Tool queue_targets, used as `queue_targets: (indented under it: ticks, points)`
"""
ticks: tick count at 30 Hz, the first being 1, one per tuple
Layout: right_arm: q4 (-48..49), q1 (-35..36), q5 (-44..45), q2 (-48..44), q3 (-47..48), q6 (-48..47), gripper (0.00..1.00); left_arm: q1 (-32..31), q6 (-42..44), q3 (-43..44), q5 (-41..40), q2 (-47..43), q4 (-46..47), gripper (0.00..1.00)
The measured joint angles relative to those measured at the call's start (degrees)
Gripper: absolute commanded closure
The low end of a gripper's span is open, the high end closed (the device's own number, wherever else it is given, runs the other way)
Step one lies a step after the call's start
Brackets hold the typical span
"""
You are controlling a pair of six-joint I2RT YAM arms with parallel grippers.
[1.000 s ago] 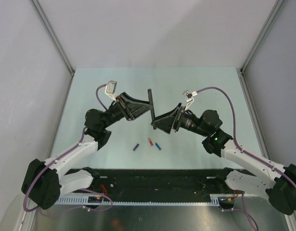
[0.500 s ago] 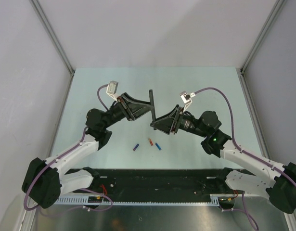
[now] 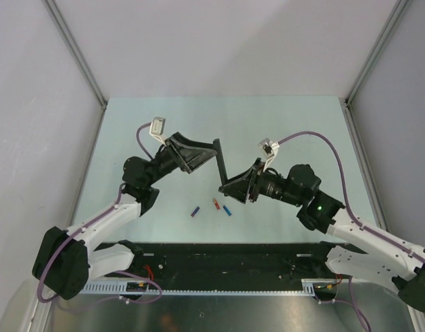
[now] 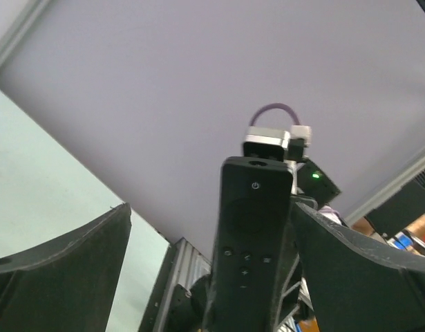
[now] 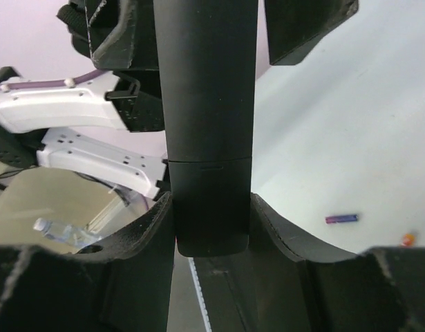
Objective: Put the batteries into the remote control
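The remote control (image 3: pixel 220 160) is a slim black bar held upright above the table between both arms. My right gripper (image 3: pixel 230 185) is shut on its lower end; in the right wrist view both fingers (image 5: pixel 160 228) press the sides of the remote control (image 5: pixel 209 104). My left gripper (image 3: pixel 211 153) stands open around the upper end. In the left wrist view the button face of the remote control (image 4: pixel 255 228) lies close to the right finger (image 4: pixel 357 270), with a wide gap on the left. Three batteries lie on the table: purple-blue (image 3: pixel 195 211), red-orange (image 3: pixel 215 203), bright blue (image 3: pixel 227 209).
The mint-green table top (image 3: pixel 288 124) is boxed in by grey walls on three sides. A black rail (image 3: pixel 219 256) with both arm bases runs along the near edge. The batteries lie just behind that rail, below the raised grippers.
My left gripper has opened and let go of the remote control. My right gripper has closed on its lower end. The right arm has drawn slightly toward the near edge and the remote leans a little more.
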Motion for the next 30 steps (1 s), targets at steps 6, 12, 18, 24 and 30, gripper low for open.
queue_targets:
  ticks: [6,12,18,24,30]
  points:
    - [-15.69,4.37,12.83,-1.29,5.99,-6.60,0.67,0.96,4.81,-1.25,-1.86,-3.21,-7.10,0.00]
    - [-28.20,10.40,30.60,0.72,9.84,-11.41,0.67,-4.28,15.61,-0.02,-11.69,-11.91,-25.86,0.00]
    - [-34.23,14.95,40.26,4.24,10.45,-12.98,0.67,-11.80,21.18,3.63,-20.15,-10.64,-38.40,0.02]
    - [-35.19,17.49,43.82,6.25,11.63,-13.16,0.67,-15.30,22.86,3.67,-24.28,-6.75,-44.78,0.11]
    - [-34.93,19.17,45.55,6.97,12.15,-13.14,0.67,-15.91,22.84,4.02,-25.66,-5.03,-46.10,0.25]
